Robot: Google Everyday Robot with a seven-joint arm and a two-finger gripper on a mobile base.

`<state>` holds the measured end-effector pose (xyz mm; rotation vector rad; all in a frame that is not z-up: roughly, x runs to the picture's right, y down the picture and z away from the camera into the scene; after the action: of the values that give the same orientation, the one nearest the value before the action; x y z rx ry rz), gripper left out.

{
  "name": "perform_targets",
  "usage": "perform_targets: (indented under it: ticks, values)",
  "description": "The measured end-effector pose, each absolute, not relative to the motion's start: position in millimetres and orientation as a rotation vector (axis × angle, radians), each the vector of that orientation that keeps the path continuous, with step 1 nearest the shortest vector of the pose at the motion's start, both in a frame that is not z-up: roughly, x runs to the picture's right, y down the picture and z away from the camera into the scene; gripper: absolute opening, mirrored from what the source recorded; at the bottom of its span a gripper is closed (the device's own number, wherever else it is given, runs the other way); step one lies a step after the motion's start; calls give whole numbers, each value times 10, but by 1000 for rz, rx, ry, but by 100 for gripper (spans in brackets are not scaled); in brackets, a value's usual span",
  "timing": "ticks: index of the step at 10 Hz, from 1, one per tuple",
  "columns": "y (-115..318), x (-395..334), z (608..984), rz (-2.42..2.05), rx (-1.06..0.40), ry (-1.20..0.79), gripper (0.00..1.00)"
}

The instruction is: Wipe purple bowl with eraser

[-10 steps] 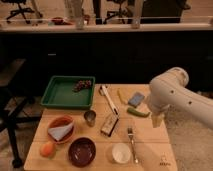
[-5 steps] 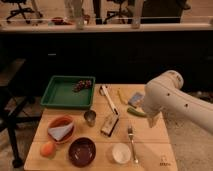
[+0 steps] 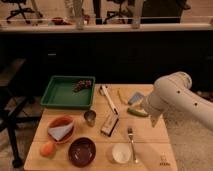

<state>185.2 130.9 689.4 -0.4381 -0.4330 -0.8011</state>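
Firstly, at the left front of the pale wooden bench (image 3: pixel 150 145): a small round orange fruit (image 3: pixel 47 148). Just behind it, a round orange bowl (image 3: pixel 52 131) holding a pale wedge-shaped piece (image 3: pixel 62 133). Farther back, a rectangular green plastic tray (image 3: pixel 52 95) with a dark clustered lump (image 3: pixel 83 85) in its far right corner.

Next, right of the fruit and at the front edge: the round, shallow, glossy dark purple bowl (image 3: pixel 82 151). Sits upright, apart from its neighbours. Behind it, a small metal cup (image 3: pixel 90 116), upright, just in front of the tray.

Near the bench's middle: the rectangular eraser block (image 3: pixel 110 125), pale on top with a dark side. Lies flat and slanted, beside the cup, behind and to the right of the purple bowl, not touching it. Behind the eraser, a long thin white utensil (image 3: pixel 109 100) laid diagonally.

Right of the purple bowl: a small round white bowl (image 3: pixel 121 153), then a metal fork (image 3: pixel 131 142) lying front to back. Farther back, a slim yellow piece (image 3: pixel 121 96), a small blue-grey block (image 3: pixel 135 98) and a green oblong item (image 3: pixel 137 112).

Lastly, at the right: a bulky white robot arm (image 3: pixel 177 97) reaching in over the bench's right side. Hand (image 3: pixel 154 119) at its lower end, above the bench just right of the green item, well apart from eraser and purple bowl. Spread wide, gripping nothing.
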Motion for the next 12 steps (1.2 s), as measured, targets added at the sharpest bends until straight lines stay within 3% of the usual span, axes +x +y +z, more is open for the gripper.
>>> perform_targets:
  ticks: [6, 12]
  values:
    - [1319, 1843, 6894, -829, -435, -442, 80]
    - [1238, 1206, 7256, -912, -492, -456, 80]
